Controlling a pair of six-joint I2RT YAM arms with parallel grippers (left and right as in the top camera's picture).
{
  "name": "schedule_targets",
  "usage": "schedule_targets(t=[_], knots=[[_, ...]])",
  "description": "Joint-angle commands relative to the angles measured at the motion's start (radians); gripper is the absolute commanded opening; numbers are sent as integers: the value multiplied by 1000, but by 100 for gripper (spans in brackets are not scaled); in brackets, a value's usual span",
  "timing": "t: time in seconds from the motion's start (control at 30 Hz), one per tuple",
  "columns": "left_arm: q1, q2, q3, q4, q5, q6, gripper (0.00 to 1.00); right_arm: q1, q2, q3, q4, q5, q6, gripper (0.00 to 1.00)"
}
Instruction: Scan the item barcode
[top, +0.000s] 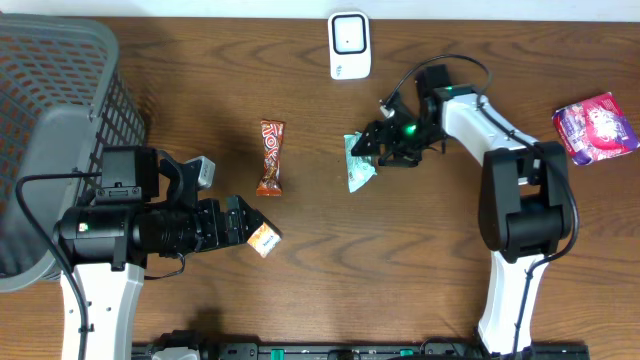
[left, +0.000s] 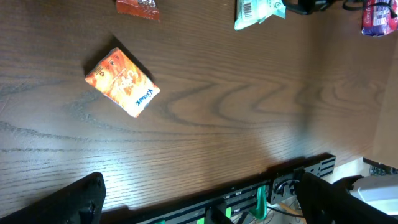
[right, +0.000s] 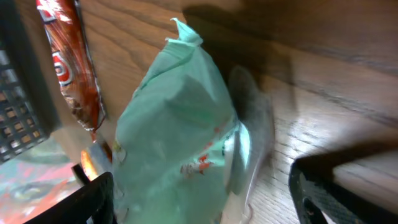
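A mint-green packet lies mid-table, its barcode end showing in the left wrist view. My right gripper is down over it, open, and the green packet fills the space between the two black fingers; I cannot tell if they touch it. The white scanner stands at the back edge, beyond the packet. My left gripper hangs open and empty at the front left, beside a small orange packet, which also shows in the left wrist view.
A grey mesh basket takes up the far left. A brown candy bar lies left of the green packet. A pink-and-purple packet sits at the far right. The table's front edge carries a black rail.
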Motion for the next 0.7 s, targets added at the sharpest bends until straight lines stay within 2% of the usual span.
schedule_targets(t=[0.0,0.13,0.2,0.23,0.33,0.4,0.67], knots=[[-4,0,-3,0,-10,10,98,40,-7,-23,19,94,54,85],[-4,0,-3,0,-10,10,98,79,-6,-50,79,105,102,83],[-4,0,-3,0,-10,10,98,95,-6,-62,101,136,130,72],[-4,0,-3,0,-10,10,98,102,-6,-64,103,158,142,61],[-4,0,-3,0,-10,10,98,112,-6,-60,106,219,148,19],[-4,0,-3,0,-10,9,98,113,-6,-49,100,240,148,1],[-4,0,-3,0,-10,9,98,121,-39,125,-68,444,132,1]])
